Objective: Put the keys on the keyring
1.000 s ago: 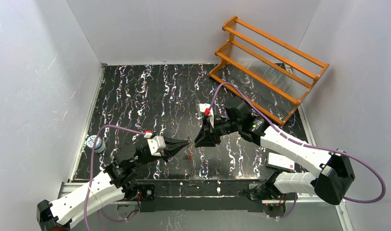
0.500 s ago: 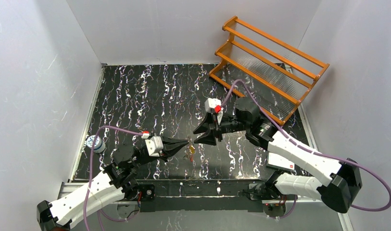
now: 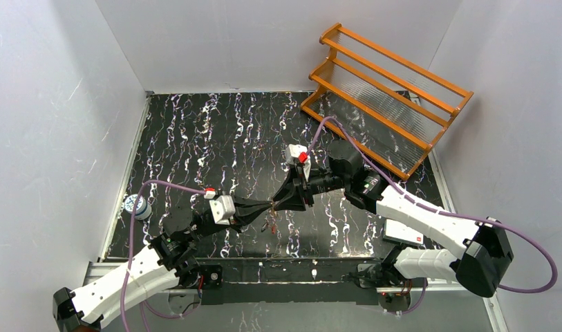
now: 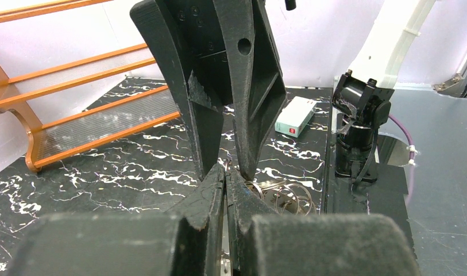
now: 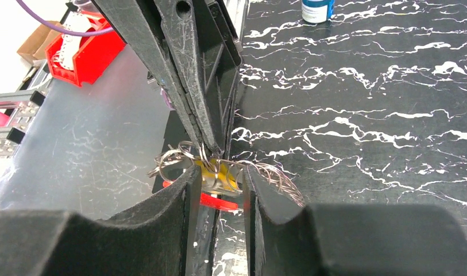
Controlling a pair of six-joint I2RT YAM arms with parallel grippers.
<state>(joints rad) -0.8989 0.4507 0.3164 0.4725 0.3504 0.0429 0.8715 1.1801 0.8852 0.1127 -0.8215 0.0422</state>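
Bright, even light from above; soft shadows on the glossy black white-veined tabletop (image 3: 195,138). Wrist views blur nearest the lens.

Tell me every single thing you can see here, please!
table: one, black with white streaks, under everything
shelf rack: one, orange, back right corner
bottle: one, white and blue, left table edge
box: one, white with a red mark, by the right arm's base
bin: one, red, off the table
keyring: one, silvery wire with a red part, at the gripper tips
brass key: one, gold-coloured, among the wire loops
left gripper: one, black, shut on the keyring
right gripper: one, black, fingers either side of the brass key
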